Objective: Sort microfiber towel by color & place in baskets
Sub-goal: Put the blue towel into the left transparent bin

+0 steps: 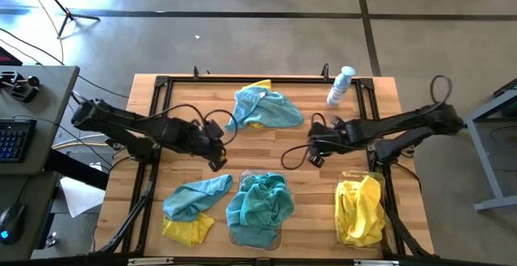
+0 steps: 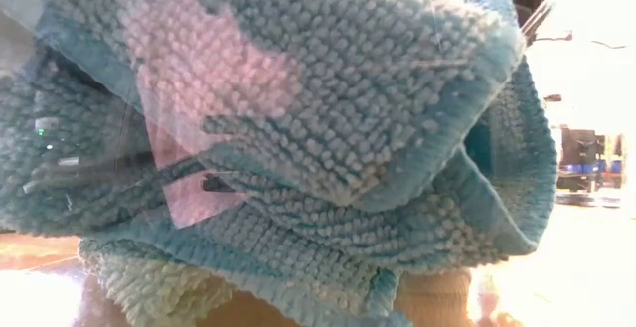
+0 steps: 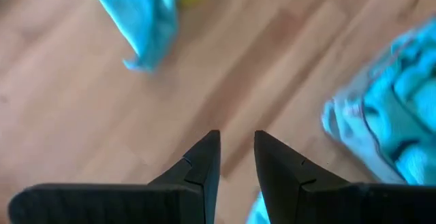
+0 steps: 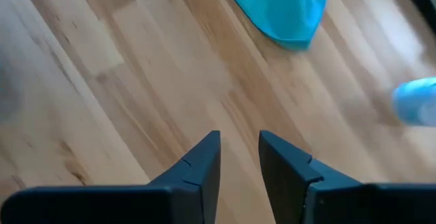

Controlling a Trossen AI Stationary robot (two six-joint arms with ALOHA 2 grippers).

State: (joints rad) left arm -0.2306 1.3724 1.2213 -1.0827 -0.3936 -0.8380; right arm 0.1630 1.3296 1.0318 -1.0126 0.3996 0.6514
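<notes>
Overhead, table-level, two wrist views

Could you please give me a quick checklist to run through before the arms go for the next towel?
1. Left gripper empty, fingers slightly apart over bare wood: ok.
2. Right gripper empty, fingers slightly apart: ok.
3. Middle basket holds only teal towels: ok.
4. Right basket holds only yellow towels: ok.
5. All towels sorted: not ok; a back pile and a front-left pile remain, each teal over yellow.
6. Spray bottle clear of the back pile: ok.
</notes>
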